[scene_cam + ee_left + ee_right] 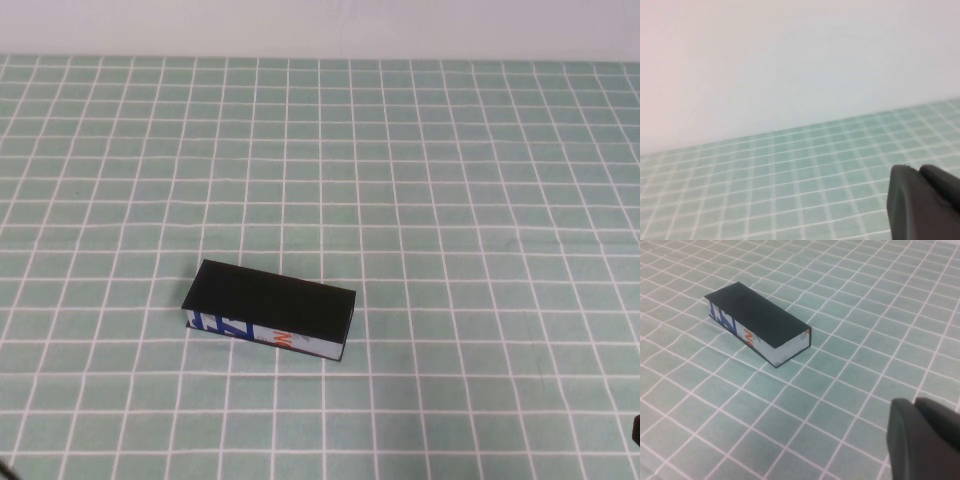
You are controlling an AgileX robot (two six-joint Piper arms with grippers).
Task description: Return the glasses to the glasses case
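Note:
The glasses case [270, 309] lies closed on the green checked cloth, left of the middle, black lid on top and its white printed side facing me. It also shows in the right wrist view [760, 322]. The glasses are not in view. My left gripper [917, 172] hangs above bare cloth, away from the case, with its fingers pressed together and nothing between them. My right gripper [914, 405] is well above the table at the near right, well apart from the case, shut and empty. Only a dark sliver of it [637, 430] shows in the high view.
The green checked tablecloth [450, 200] covers the whole table up to a pale wall [320, 25] at the back. Nothing else stands on it.

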